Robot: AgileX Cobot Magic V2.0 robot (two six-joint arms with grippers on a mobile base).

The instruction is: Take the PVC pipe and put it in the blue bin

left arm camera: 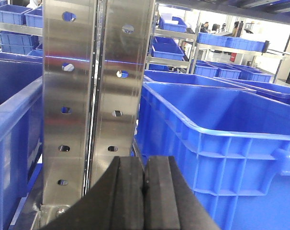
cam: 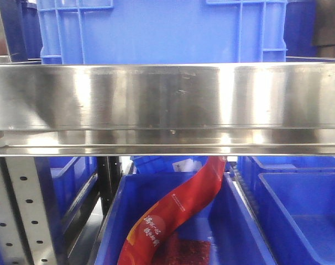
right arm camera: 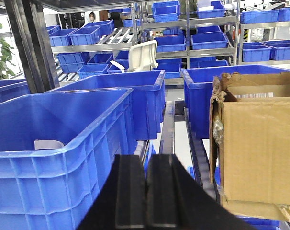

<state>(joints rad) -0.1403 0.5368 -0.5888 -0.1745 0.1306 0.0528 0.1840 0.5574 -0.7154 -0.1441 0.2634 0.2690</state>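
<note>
both hands, left hand (left arm camera: pixel 144 191) and right hand (right arm camera: pixel 146 191), pressed together empty; pvc pipe unseen, axis untellable.

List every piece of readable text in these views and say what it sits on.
Red bag: a column of white characters and a smaller line of print, all too blurred to read.
White label behind the bag: print too small to read.
Cardboard box: no legible print.
Blue bins, steel shelf: no text.
</note>
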